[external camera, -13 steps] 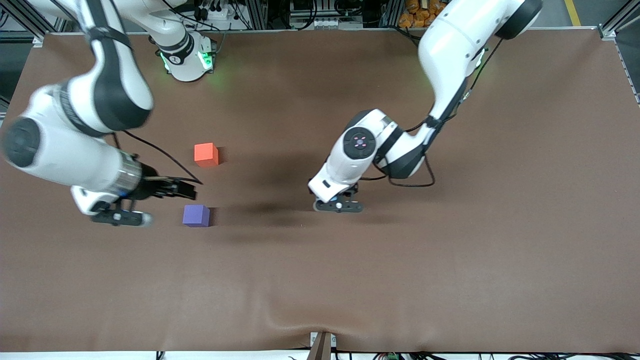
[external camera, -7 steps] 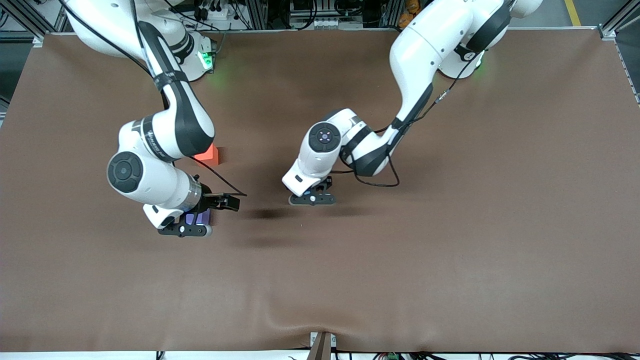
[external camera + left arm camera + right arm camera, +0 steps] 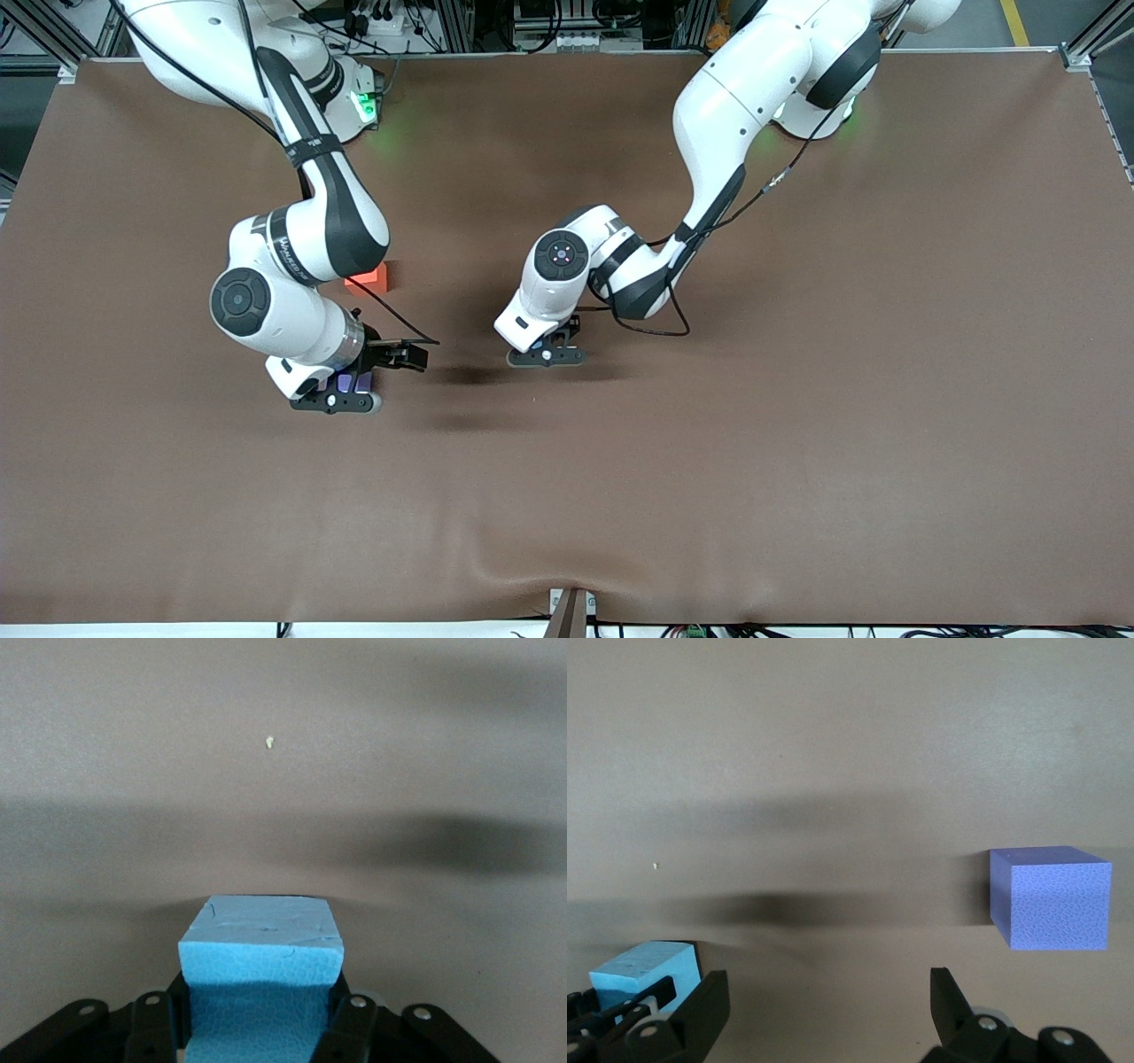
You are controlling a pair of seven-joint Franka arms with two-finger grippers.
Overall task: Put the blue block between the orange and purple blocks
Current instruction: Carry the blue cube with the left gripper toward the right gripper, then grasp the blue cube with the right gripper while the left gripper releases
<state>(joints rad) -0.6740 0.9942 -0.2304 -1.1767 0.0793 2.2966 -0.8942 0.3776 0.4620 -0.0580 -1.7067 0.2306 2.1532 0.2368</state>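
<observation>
Gripping blue block [image 3: 260, 970] (clamped): left gripper [image 3: 545, 354], mid-table | right gripper [image 3: 824, 1010] spread wide, over purple block [image 3: 1050, 897]

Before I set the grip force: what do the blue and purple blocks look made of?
The blue block, held in the left pincer, looks like matte foam: its top shows fine cracks and its faces a pebbled grain. The purple block, on the table under the open right pincer, has the same dull, pebbled surface, so probably foam too.
</observation>
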